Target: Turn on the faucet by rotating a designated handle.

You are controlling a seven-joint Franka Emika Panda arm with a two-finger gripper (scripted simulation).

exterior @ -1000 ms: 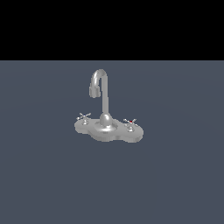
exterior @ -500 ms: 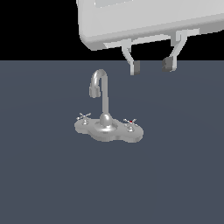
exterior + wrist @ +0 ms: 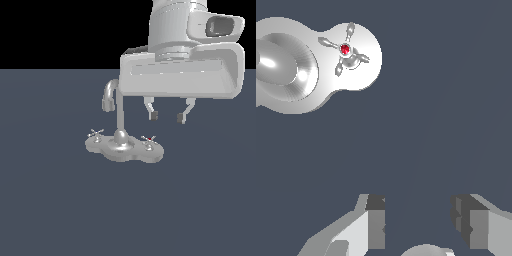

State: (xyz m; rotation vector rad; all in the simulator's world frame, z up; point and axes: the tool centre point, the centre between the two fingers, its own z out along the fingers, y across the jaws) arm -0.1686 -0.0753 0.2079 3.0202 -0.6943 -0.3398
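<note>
The shiny silver faucet stands on the dark floor with its gooseneck spout curving toward the exterior view's left. The designated handle, a tiny cross with a red centre, sits on the base's right lobe and shows again in the wrist view as the designated handle. A plain cross handle sits on the left lobe. My gripper hangs open above the floor, up and to the exterior view's right of the red-marked handle, touching nothing. In the wrist view the gripper has only bare floor between its fingers.
The rounded centre knob and the spout's upright stem stand just to the exterior view's left of my hand, whose body overlaps the spout's top in that view. Dark flat floor surrounds the faucet.
My arm has come down into view from above, and the open gripper now hangs lower and closer to the faucet's right side. The faucet and its handles have not moved.
</note>
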